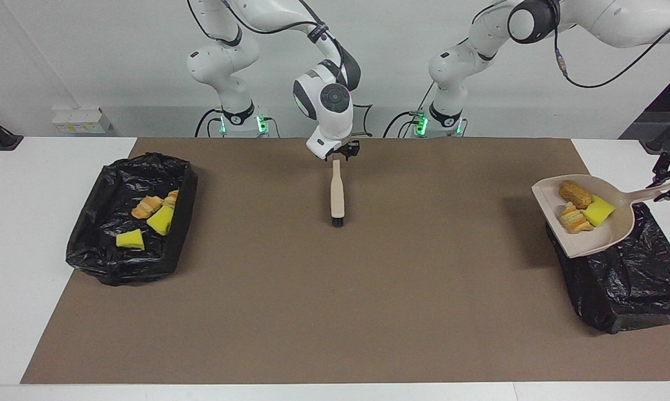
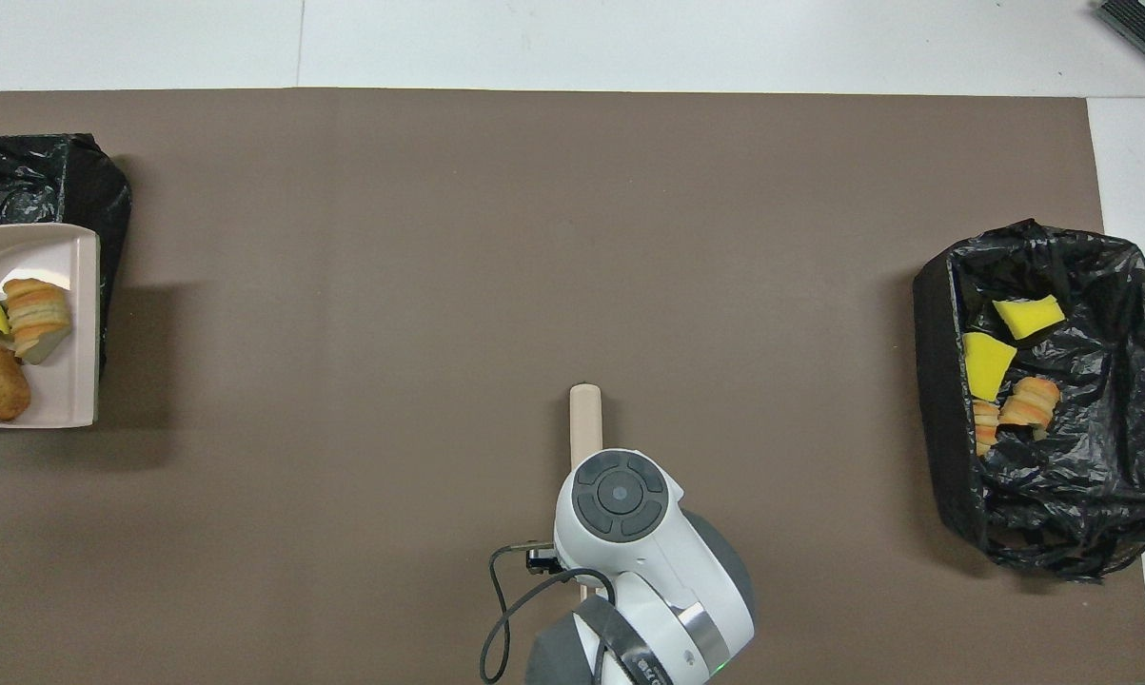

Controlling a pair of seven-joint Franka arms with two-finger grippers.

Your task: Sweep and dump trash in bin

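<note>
Left gripper (image 1: pixel 666 189), pinching the beige plastic dustpan (image 1: pixel 596 239) by its handle, should tip the trash pieces (image 1: pixel 577 211) squarely into the black bag-lined bin (image 1: pixel 635 278). The right gripper (image 1: pixel 343 151) waits over the beige hand brush (image 1: pixel 337 192), its grip impossible to tell.

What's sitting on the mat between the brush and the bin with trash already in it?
Nothing. Between the brush and the bin toward the right arm's end, only bare brown mat shows, clearest in the overhead view.

Beige dustpan (image 1: pixel 591 236) carrying yellow sponge (image 1: pixel 597 211) and striped orange pastry (image 1: pixel 574 218), black bags (image 1: pixel 128 223), brown mat (image 1: pixel 335 301), white worktop (image 1: pixel 17 278).
</note>
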